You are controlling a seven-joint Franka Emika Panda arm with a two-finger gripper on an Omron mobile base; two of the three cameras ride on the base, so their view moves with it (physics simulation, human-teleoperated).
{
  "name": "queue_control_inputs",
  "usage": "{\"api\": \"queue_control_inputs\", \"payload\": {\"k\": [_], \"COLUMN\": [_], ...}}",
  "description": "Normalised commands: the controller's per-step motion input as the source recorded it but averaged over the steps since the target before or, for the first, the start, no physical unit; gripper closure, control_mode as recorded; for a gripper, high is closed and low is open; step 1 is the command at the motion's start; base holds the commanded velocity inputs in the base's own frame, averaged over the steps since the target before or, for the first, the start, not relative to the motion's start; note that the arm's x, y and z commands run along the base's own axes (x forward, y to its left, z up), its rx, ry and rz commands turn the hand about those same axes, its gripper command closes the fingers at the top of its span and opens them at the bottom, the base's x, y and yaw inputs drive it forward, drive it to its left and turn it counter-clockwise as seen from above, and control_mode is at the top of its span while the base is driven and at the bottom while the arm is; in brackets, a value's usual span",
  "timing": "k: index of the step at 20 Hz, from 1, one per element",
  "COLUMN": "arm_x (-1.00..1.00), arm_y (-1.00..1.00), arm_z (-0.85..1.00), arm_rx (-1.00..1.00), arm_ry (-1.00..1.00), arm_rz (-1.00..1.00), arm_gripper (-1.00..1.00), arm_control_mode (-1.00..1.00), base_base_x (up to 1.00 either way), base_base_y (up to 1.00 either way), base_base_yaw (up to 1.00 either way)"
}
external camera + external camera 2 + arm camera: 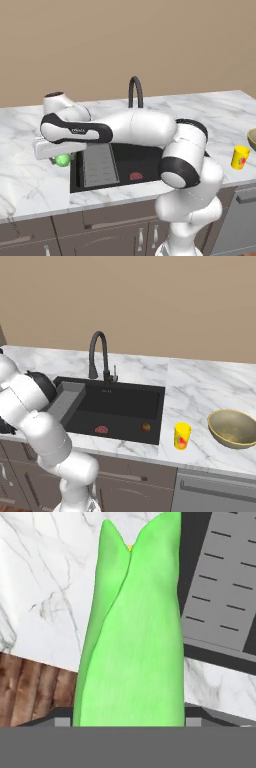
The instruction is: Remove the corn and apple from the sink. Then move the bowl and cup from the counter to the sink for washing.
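**Corn's up out of the sink, hanging over the counter edge**

Standing here watching, and the arm is swung way over to the left w/ the corn [129,637] in its gripper [59,159]. In the hand view the green husk runs straight up from between the two fingers, pointed tips away from the hand and a tiny bit of yellow showing where the husk splits. The finger tips themselves show beside the cob, one each side of its lower end, so it's clamped across its width, jaws spread fairly wide around it.

From the left base view you just see a green blob poking out under the hand, right beside the left rim of the sink [150,165], over the counter [30,175] next to the grey drain rack [99,165].

Apple [145,427] sits on the basin floor near the front right corner, w/ a flat reddish thing [101,430] to its left. Cup [182,435] is on the counter just right of the sink, bowl [233,428] further right, apart from it.
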Motion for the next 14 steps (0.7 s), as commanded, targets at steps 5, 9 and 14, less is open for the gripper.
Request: {"api": "queue_control_inputs", "payload": {"k": [5,9,14], "arm_x": [0.34,0.32,0.37], "arm_y": [0.37,0.36,0.34], "arm_z": [-0.14,-0.16,-0.23], "arm_rx": [0.00,0.00,0.00], "arm_ry": [0.00,0.00,0.00], "arm_rz": [0.01,0.01,0.00], "arm_gripper": [1.00,1.00,1.00], "arm_control_mode": [-1.00,-1.00,-1.00], "base_base_x": [0.00,0.00,0.00], "base_base_y": [0.00,0.00,0.00], "base_base_yaw": [0.00,0.00,0.00]}}
